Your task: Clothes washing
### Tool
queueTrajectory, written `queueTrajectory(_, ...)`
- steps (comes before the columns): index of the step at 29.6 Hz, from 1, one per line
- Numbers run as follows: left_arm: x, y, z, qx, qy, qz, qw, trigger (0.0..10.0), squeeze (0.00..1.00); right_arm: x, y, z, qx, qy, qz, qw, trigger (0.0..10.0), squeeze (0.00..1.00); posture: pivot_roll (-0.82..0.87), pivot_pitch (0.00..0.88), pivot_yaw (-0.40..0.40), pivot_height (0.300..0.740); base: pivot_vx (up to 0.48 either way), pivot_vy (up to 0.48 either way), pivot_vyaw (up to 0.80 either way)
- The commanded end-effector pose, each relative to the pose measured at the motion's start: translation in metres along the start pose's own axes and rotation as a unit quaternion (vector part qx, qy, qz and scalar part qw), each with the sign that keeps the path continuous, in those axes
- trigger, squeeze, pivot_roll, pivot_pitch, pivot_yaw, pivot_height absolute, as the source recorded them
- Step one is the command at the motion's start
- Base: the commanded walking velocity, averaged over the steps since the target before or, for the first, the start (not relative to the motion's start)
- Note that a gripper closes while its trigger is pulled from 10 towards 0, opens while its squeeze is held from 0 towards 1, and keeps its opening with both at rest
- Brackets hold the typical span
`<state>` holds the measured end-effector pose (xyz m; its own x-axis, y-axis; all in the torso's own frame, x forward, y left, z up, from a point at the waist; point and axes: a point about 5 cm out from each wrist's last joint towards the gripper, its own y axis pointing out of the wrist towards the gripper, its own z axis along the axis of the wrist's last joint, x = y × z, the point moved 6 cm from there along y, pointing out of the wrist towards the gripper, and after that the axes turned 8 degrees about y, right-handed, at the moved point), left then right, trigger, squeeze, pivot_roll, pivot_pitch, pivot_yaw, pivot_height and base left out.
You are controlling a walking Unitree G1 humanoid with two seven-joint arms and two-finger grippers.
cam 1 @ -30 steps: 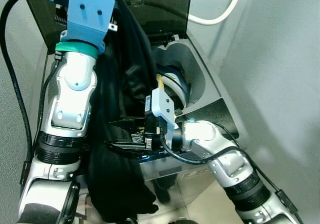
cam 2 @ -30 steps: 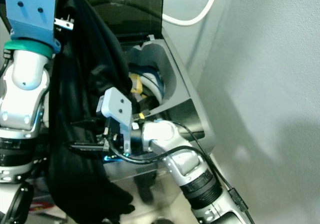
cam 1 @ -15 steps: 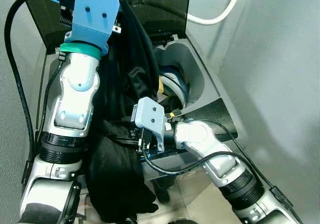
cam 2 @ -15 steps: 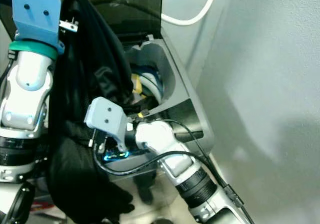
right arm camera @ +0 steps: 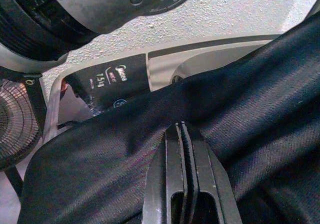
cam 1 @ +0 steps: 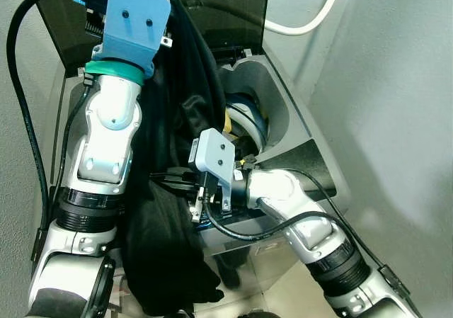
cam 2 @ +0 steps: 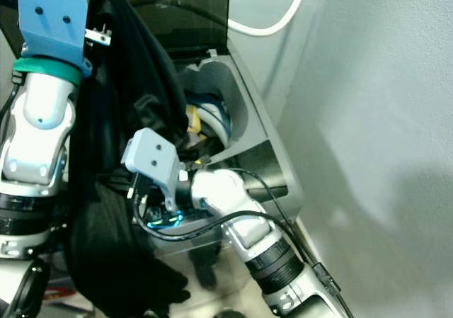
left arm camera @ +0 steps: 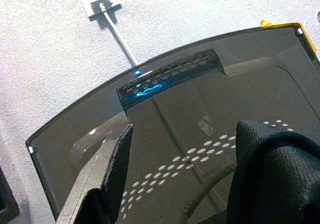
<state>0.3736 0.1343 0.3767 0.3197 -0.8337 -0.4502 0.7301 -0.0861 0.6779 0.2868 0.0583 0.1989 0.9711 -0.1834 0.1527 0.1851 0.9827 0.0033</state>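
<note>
One black garment point(cam 1: 170, 212) hangs before the washing machine point(cam 1: 283, 130), blocking its opening. Right gripper point(right arm camera: 182, 134) pinches its cloth, fingers pressed together. Left gripper point(left arm camera: 175, 184) holds the top near the raised lid point(left arm camera: 165, 114).

Your right gripper point(right arm camera: 182, 134) has its jaws pressed together on the garment point(cam 1: 170, 212), which hangs from the raised left gripper point(left arm camera: 175, 184) down across the front of the washing machine point(cam 1: 297, 134). Beyond the left jaws stands the machine's open lid point(left arm camera: 165, 114), with the wall point(left arm camera: 50, 44) behind it. Past the right jaws, behind the cloth, lies the machine's labelled panel, and the wall stands beyond it.
</note>
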Motion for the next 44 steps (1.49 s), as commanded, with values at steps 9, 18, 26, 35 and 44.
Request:
queueTrajectory(9,-0.002,0.002,0.006,0.017,-0.001,0.004,1.0,10.0,0.0,0.01,-0.047,0.005,-0.025,-0.004,0.01,1.0,10.0,1.0,-0.05,0.0,0.063,0.74,0.0,0.0,0.0)
queueTrajectory(18,0.0,0.003,0.005,0.016,-0.003,0.002,1.0,10.0,0.0,0.005,-0.067,-0.001,-0.065,0.0,0.042,0.997,10.0,1.0,-0.06,0.0,0.07,0.74,0.0,0.0,0.0)
queueTrajectory(26,0.0,0.003,0.005,0.017,-0.003,0.002,1.0,10.0,0.0,0.0,-0.062,-0.002,-0.062,0.011,0.055,0.996,10.0,1.0,-0.05,0.0,0.071,0.74,0.0,0.0,0.0)
queueTrajectory(35,0.001,0.003,0.005,0.017,-0.003,0.004,1.0,10.0,0.0,-0.005,-0.027,-0.002,-0.029,0.036,0.055,0.997,10.0,0.0,-0.04,0.0,0.066,0.74,0.0,0.0,0.0)
queueTrajectory(44,0.001,0.003,0.006,0.017,-0.003,0.004,1.0,10.0,0.0,-0.002,0.002,0.007,0.007,0.057,0.042,0.997,3.9,0.0,-0.04,0.0,0.064,0.74,0.0,0.0,0.0)
